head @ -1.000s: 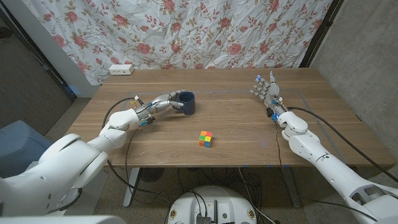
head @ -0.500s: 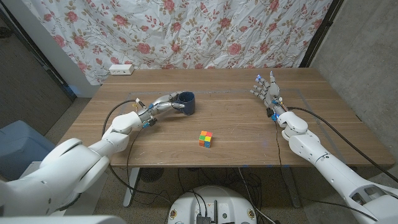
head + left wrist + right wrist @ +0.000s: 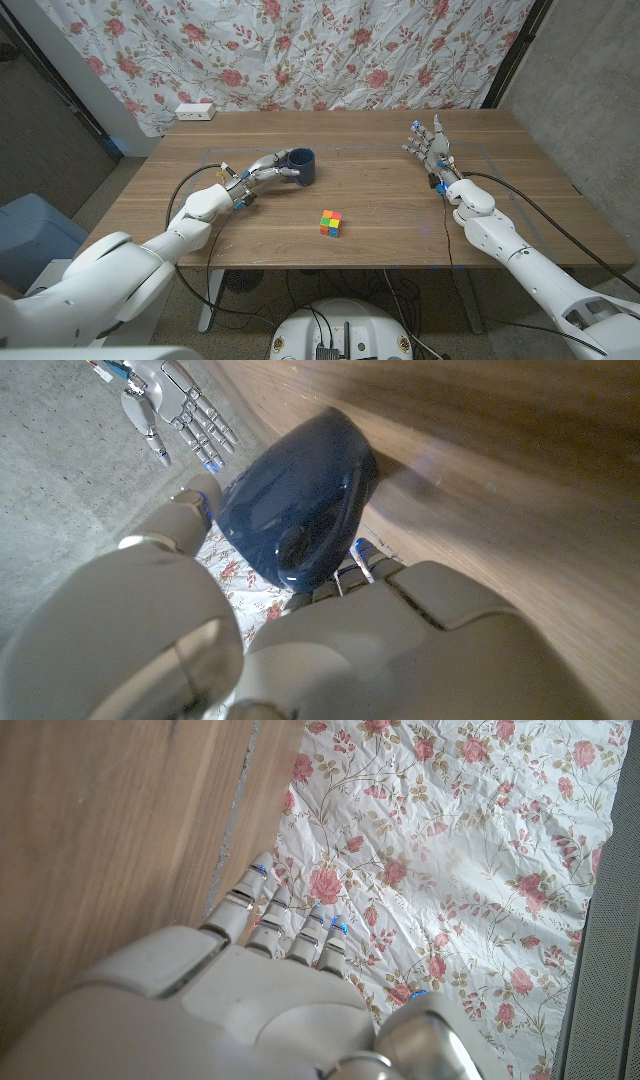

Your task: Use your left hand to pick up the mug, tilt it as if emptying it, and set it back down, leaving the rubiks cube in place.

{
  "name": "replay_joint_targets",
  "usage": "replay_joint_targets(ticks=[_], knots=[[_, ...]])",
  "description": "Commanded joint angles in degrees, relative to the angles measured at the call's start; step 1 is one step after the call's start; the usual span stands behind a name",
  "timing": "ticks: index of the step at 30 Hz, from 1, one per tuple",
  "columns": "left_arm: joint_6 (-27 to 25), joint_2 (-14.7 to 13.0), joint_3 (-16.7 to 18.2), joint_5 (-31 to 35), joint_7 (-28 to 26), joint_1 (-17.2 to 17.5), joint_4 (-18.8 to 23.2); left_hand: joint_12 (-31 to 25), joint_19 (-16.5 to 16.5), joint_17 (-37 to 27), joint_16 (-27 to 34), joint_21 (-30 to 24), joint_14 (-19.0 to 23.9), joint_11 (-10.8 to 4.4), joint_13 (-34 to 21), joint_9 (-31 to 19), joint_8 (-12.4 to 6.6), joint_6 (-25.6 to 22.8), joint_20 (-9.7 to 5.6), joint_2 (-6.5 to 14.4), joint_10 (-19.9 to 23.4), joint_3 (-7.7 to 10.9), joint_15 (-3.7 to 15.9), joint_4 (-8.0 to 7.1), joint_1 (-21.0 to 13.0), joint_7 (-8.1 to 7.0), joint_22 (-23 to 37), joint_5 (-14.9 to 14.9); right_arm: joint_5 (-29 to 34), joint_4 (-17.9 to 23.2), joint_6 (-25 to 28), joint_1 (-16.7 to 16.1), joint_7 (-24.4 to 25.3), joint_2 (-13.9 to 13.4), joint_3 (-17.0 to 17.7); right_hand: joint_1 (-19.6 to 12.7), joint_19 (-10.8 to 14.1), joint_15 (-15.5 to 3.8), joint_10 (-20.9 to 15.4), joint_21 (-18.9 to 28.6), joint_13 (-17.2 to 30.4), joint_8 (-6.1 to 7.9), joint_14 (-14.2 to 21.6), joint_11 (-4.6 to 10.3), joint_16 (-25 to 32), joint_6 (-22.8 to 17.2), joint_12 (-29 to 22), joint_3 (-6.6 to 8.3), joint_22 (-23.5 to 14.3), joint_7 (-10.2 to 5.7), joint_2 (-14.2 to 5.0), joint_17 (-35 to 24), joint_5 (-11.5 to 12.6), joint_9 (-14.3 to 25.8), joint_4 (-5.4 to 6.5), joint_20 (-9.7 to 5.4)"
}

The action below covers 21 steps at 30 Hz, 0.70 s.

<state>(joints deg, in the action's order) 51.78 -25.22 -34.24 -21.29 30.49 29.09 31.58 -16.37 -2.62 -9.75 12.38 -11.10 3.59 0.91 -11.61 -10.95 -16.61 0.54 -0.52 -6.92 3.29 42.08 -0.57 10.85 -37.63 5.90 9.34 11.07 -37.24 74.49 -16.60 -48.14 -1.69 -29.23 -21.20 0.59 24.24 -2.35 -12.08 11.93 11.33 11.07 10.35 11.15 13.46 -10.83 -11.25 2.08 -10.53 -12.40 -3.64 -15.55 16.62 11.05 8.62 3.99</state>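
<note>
From the head view, the left hand [image 3: 258, 170] is open around the mug [image 3: 300, 165] standing on the surface [image 3: 400, 215]; a firm grip before lifting seems wise. The rubiks cube [image 3: 331, 223] sits well apart, nearer the robot. The right hand [image 3: 430, 150] stands empty, fingers spread.

In the left wrist view, fingers [image 3: 195, 500] flank the mug [image 3: 300, 510], upright on the wood.

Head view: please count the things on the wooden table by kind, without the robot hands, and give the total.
Mug: 1, dark blue, upright
Puzzle cube: 1, multicoloured
White power strip: 1, at the far edge near the curtain
Total: 3
</note>
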Motion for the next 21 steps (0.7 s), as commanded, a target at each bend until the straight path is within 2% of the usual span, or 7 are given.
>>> replay_joint_targets(ticks=[1,10,21], knots=[[-0.71,0.01,-0.31,1.26,-4.4,1.6,1.86,-0.57,0.98,-0.34,0.29,-0.37,1.17,-0.13,-0.37,-0.25,-0.72,-1.14,-0.14,-0.22,1.3,0.37,0.16,0.03,-1.17,0.23,0.18,0.31,0.0,0.04,0.0,0.0,0.0,0.0,0.0,-0.48,0.22,-2.83,-0.46,0.35,0.21,0.21,0.36,-0.15,0.15,0.1,-0.27,0.05,-0.29,-0.37,-1.32,-0.31,0.23,0.14,0.4,0.0],[-0.31,0.89,-0.91,2.46,-6.19,0.66,-0.11,-0.48,1.37,-0.36,0.24,-0.27,1.74,-0.04,-0.48,-0.3,-0.86,-1.29,-0.21,-0.47,1.47,0.23,0.29,0.02,-1.75,0.32,0.18,0.27,0.01,-0.03,-0.03,0.02,-0.02,0.02,-0.01,-0.48,0.22,-2.82,-0.49,0.35,0.22,0.22,0.36,-0.13,0.14,0.08,-0.29,0.05,-0.29,-0.37,-1.32,-0.31,0.23,0.14,0.4,-0.01],[0.52,2.94,-1.67,2.85,-5.98,-2.02,-4.67,-0.01,1.45,-0.38,-0.18,-0.05,1.43,0.11,-0.51,-0.32,-0.69,-0.74,-0.29,-0.77,0.85,-0.01,0.06,-0.02,-2.34,0.34,0.19,0.21,0.0,0.0,-0.02,0.02,-0.02,0.0,0.0,-0.48,0.22,-2.8,-0.52,0.35,0.22,0.22,0.36,-0.06,0.14,0.08,-0.3,0.05,-0.29,-0.37,-1.31,-0.31,0.23,0.14,0.4,0.0]])
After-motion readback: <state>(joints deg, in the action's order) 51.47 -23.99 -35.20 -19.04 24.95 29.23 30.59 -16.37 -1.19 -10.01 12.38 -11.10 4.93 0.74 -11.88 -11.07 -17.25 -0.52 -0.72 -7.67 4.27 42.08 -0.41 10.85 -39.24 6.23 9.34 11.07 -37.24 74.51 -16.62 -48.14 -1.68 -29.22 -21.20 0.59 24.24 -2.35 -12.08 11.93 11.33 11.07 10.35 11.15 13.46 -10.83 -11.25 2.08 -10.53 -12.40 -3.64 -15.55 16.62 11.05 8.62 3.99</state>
